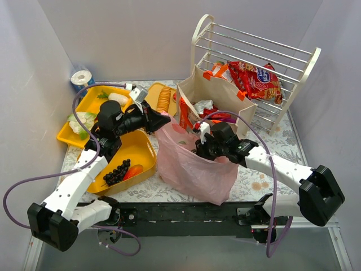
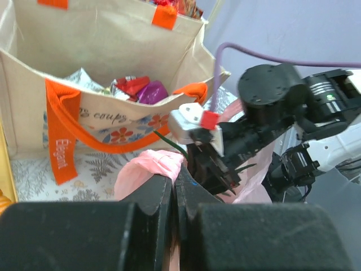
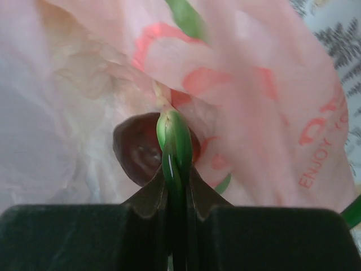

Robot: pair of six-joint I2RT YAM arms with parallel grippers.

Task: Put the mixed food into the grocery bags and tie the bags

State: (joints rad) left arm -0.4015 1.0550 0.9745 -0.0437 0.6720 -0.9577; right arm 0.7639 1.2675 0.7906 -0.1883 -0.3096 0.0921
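Left gripper (image 2: 176,179) pinches pink bag (image 1: 192,169) rim — right gripper (image 3: 176,183) clamps stalk (image 3: 174,138) inside.

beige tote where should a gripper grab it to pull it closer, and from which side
Probably the near orange strap handle. It hangs as a loose loop down the beige tote's printed front wall and looks thin enough to pinch. Come from that printed front side, fingers across the strap's width. Packets crowd the opening, so reaching in from above looks worse.

Pale grey walls (image 1: 113,39) enclose a floral-patterned table (image 1: 251,182).
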